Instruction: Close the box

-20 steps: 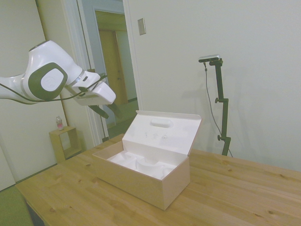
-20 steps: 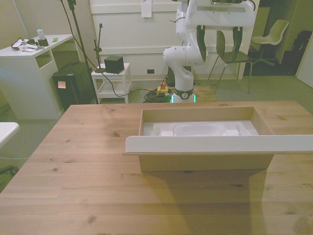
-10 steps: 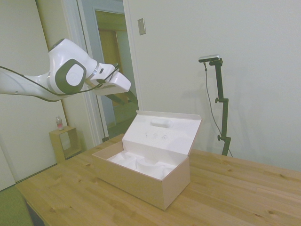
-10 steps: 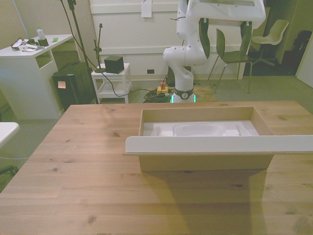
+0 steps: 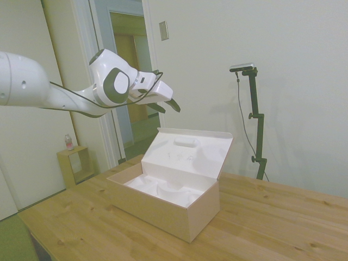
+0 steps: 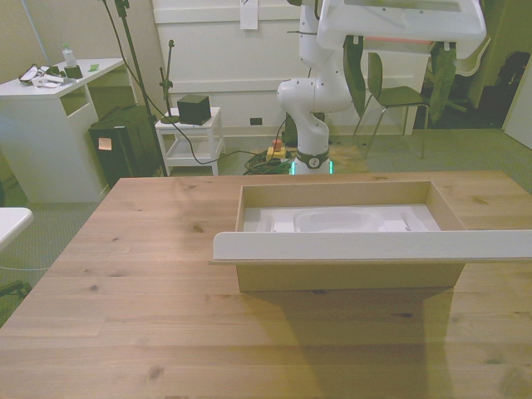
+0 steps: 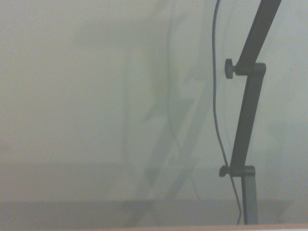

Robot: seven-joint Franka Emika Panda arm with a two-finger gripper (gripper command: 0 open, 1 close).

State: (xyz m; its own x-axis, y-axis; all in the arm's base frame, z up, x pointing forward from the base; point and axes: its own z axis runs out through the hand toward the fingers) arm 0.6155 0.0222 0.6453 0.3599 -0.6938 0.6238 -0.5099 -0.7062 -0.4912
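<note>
The box [image 5: 163,209] stands in the middle of the wooden table [image 5: 272,217], pale pink-beige, with its hinged lid [image 5: 190,155] raised and leaning back. An oval bump [image 5: 186,142] shows on the lid's inner face, and a white moulded insert [image 5: 163,190] fills the body. In the front view the lid's edge [image 6: 374,245] runs across in front of the insert [image 6: 341,220]. My gripper [image 5: 166,106] hangs in the air above the lid's upper edge, apart from it. It is open, with its dark fingers [image 6: 355,65] spread wide and nothing between them [image 6: 398,71]. The wrist view shows the wall and a dark camera stand with its cable.
A small wooden cube shelf [image 5: 73,166] with a bottle [image 5: 69,142] on top stands on the floor by the doorway. Beyond the table are a white desk [image 6: 50,116], a white cart [image 6: 191,137] and a chair [image 6: 399,91].
The arm has swung from beside the doorway toward the box, and the gripper now hangs over the lid's upper edge. The box and lid have not moved.
</note>
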